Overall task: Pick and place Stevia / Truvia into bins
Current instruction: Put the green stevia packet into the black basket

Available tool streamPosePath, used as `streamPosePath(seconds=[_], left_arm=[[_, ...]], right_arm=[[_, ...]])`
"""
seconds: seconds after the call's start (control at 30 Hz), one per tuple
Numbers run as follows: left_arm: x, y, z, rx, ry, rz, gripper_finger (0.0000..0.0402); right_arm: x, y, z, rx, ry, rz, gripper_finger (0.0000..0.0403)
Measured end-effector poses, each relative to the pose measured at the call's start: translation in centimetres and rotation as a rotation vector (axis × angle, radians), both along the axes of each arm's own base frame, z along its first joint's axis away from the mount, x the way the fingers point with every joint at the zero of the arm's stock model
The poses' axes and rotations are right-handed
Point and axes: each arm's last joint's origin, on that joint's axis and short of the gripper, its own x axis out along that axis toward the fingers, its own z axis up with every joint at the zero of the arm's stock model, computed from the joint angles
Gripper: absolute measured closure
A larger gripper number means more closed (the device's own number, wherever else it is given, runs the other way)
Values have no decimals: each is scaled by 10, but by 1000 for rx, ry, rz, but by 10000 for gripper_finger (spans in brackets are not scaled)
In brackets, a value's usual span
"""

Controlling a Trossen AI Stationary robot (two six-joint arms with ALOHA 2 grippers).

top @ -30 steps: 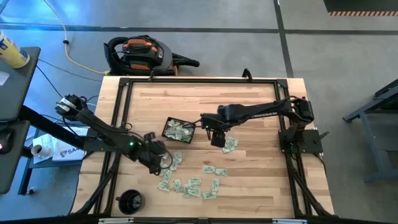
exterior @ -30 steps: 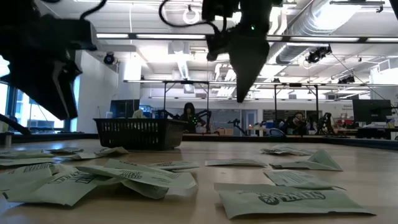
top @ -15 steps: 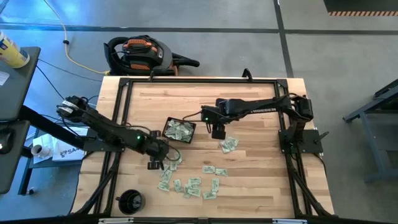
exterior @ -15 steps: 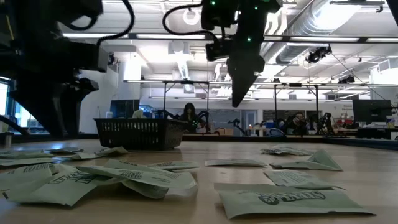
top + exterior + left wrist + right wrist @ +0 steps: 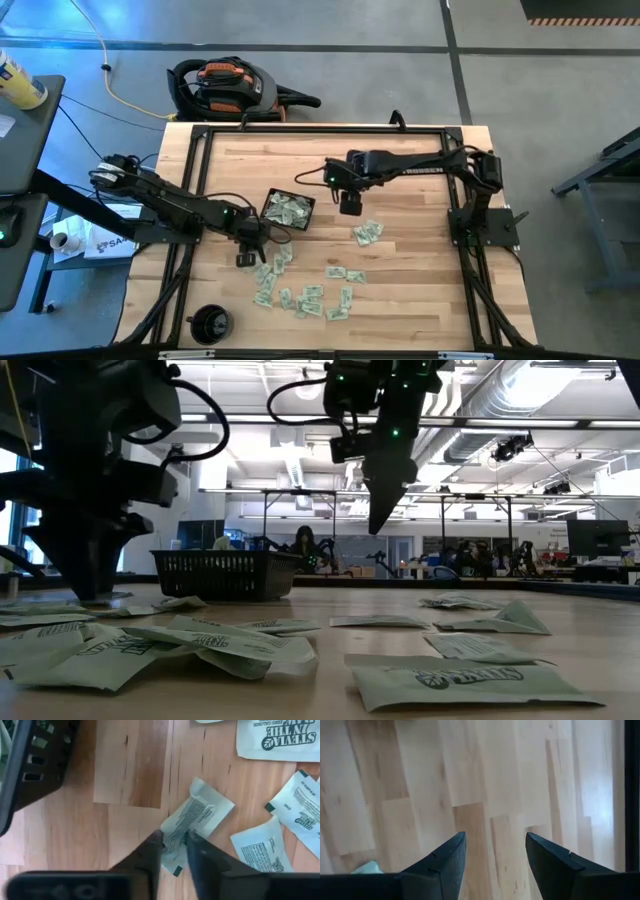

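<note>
Nearest to you, the left gripper is down on the table, its fingers drawn close around the corner of one Stevia sachet, w/ only a thin gap. The bite is at the edge only, so when you lift, the paper may slip out or fold. Other sachets lie loose just beside; they could get dragged. The black tray is near, already holding some, but its low wall could catch the sachet. Farther off, the right gripper hangs empty, fingers apart, beside the tray; both arms could meet there.
</note>
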Motion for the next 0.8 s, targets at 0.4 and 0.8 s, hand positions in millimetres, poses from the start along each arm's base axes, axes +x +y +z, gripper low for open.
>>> streamPosePath(seconds=[0.4,0.8], left_arm=[[-8,-4,20,-28,218,173,355],[16,15,101,310,-122,276,371]], right_arm=[[-3,-16,0,-4,2,-38,203],[2,-17,2,-11,-55,-54,203]])
